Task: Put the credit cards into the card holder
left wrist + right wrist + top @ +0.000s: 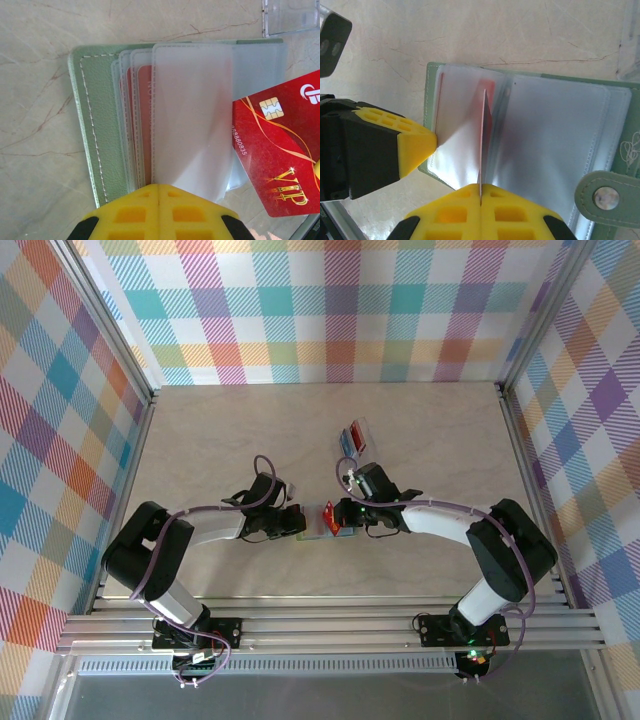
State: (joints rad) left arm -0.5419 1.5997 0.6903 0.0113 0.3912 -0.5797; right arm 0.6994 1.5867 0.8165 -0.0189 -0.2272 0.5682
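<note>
yellow fingertips of the left gripper (158, 192) are pressed together on a clear sleeve (192, 110) at the near edge of the card holder (97, 130), which lies open on the table (35, 100). the right gripper (480, 190) is clamped on a red card (483, 120), held edge-on over the holder's fold. more credit cards (348, 440) sit in a clear tray (362, 428) beyond the holder.

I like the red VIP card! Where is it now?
Left wrist view, right side: the red card is pinched in the right gripper, its corner over the open wallet.
</note>
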